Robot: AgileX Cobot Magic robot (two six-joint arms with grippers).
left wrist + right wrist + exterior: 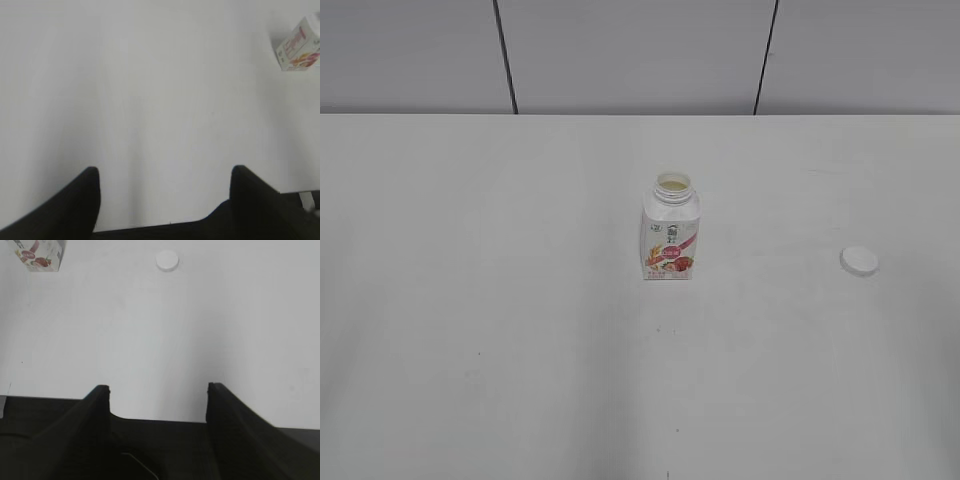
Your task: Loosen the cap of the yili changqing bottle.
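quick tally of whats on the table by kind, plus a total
Bottles: 1, the yili changqing bottle, standing upright with its neck open.
Caps: 1, the cap, lying flat on the table, apart from the bottle on its right.
Total: 2 things on the table.

Left gripper (165, 175): jaws spread wide, nothing between them; two dark fingers (82, 200) rise from the bottom edge of the left wrist view.
Left pose: above the surface, touching nothing.
Right gripper (158, 390): jaws apart, gap empty; dark fingers (95, 410) run roughly parallel, tips level with each other.
Right pose: wrist body fills the bottom of the right wrist view, touching nothing.
Exterior view: neither arm nor gripper in shot.
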